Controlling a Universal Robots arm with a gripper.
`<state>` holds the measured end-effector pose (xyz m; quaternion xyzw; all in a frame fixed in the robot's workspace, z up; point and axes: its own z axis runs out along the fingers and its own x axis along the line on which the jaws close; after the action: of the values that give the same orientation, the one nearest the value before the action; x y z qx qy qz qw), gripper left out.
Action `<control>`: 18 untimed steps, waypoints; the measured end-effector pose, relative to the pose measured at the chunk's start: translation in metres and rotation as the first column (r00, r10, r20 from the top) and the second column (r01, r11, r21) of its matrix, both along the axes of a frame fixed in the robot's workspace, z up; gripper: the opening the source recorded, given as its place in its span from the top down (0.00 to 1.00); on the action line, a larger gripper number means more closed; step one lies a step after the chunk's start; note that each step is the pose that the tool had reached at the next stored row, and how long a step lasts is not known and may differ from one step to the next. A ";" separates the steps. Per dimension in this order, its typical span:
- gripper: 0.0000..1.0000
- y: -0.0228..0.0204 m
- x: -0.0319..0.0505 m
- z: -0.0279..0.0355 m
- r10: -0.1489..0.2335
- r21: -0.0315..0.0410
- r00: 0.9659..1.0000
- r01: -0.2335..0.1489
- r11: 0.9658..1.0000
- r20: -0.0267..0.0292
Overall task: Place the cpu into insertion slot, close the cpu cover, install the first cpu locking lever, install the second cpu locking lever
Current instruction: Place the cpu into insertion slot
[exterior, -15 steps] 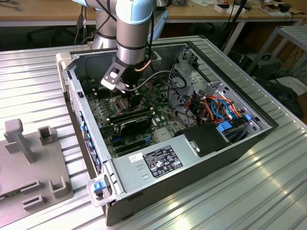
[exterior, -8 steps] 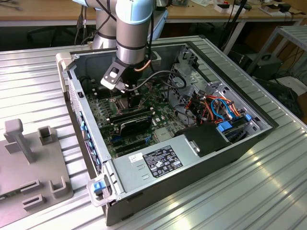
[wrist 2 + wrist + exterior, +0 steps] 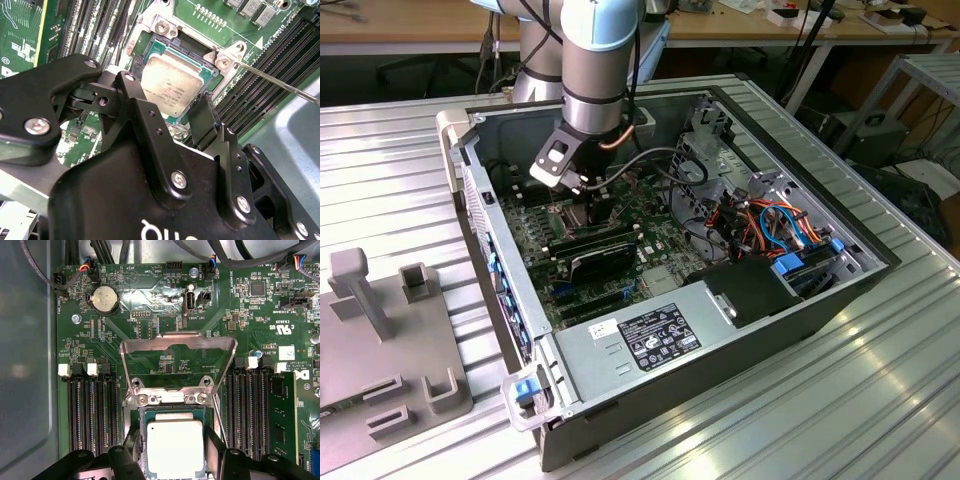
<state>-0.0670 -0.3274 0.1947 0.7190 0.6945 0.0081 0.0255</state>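
The cpu (image 3: 175, 447) (image 3: 172, 87), a flat square chip with a silvery top, lies in the insertion slot (image 3: 170, 410) (image 3: 172, 50) on the green board. My gripper (image 3: 174, 440) (image 3: 165, 92) (image 3: 582, 190) hangs right over it. It is open, with one black finger (image 3: 132, 440) (image 3: 125, 82) on each side of the chip and small gaps showing. The cpu cover (image 3: 177, 341) stands swung up on its hinge beyond the slot. A thin wire locking lever (image 3: 280, 82) sticks out beside the slot, unlatched.
Black memory slots (image 3: 95, 410) flank the socket on both sides, and a memory stick (image 3: 282, 415) stands in one. In the exterior view the open case holds a black card (image 3: 605, 262), a power supply (image 3: 660, 335) and cable bundles (image 3: 770, 225). A grey fixture (image 3: 380, 330) sits outside the case.
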 end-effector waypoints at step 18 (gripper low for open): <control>0.38 0.0000 -0.0006 0.0072 0.000 0.001 1.000 0.000 1.000 -0.001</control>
<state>-0.0676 -0.3274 0.2019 0.7190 0.6945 0.0081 0.0245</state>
